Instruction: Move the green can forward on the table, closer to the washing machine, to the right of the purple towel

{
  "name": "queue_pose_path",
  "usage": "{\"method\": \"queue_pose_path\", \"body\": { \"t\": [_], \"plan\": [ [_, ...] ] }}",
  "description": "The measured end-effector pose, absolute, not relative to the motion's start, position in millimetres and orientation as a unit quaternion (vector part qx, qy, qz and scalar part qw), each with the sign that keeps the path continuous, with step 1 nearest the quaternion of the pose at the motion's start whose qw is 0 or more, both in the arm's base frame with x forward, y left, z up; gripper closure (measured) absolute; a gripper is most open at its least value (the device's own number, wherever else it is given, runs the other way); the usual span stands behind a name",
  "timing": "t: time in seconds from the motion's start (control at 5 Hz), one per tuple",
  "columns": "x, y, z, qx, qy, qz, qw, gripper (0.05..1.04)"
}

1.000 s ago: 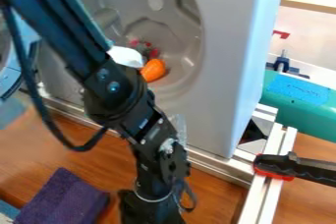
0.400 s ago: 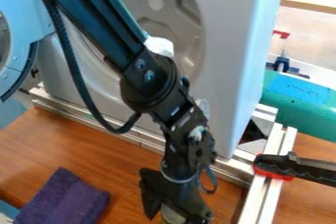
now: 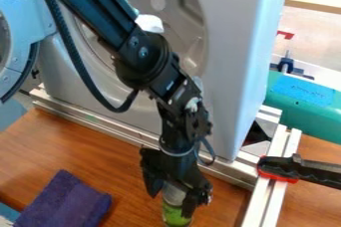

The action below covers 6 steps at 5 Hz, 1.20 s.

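"One can [image 3: 176, 216] to describe, then. Held how?"

"Pinched from both sides in the gripper [image 3: 172, 204]. Green lower down, grey nearer the top."

"Upright?"

"Roughly, yes, and reaching down toward the bottom edge of the view. Hard to tell whether touching the table [image 3: 86, 156] or not."

"And left of the gripper?"

"Lying flat on the table, well apart: a purple cloth [image 3: 63, 202]."

"To the right?"

"Well apart again, a clamp [image 3: 293, 170] with a black handle and a bit of red."

"Beyond the gripper?"

"Near at hand, a metal rail [image 3: 100, 123], running along the foot of a big grey machine [image 3: 226, 12]. Farther off, up and left, a rounded door [image 3: 20, 2]; up and right, a green case [image 3: 309, 115] with blue tape on top."
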<state>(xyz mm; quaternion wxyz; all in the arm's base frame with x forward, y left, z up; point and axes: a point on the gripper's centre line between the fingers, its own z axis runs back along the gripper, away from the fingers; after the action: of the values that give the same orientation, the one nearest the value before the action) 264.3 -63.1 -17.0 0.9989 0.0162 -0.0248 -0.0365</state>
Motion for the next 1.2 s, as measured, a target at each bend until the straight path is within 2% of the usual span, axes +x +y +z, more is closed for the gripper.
{"method": "queue_pose_path", "body": {
  "t": [0.2, 0.4, 0.6, 0.8, 1.0, 1.2],
  "plan": [
    [277, -57, -11, 0.01, -0.035, -0.042, 0.998, 0.083],
    [278, -56, -9, 0.008, -0.037, -0.056, 0.998, 0.083],
    [273, -58, 7, -0.005, -0.05, -0.069, 0.996, 0.083],
    [240, -50, 35, -0.009, -0.039, -0.092, 0.995, 0.083],
    [212, -36, 54, 0.002, -0.032, -0.094, 0.995, 0.083],
    [187, 8, 51, 0.039, 0.009, -0.071, 0.997, 0.083]
  ]
}}
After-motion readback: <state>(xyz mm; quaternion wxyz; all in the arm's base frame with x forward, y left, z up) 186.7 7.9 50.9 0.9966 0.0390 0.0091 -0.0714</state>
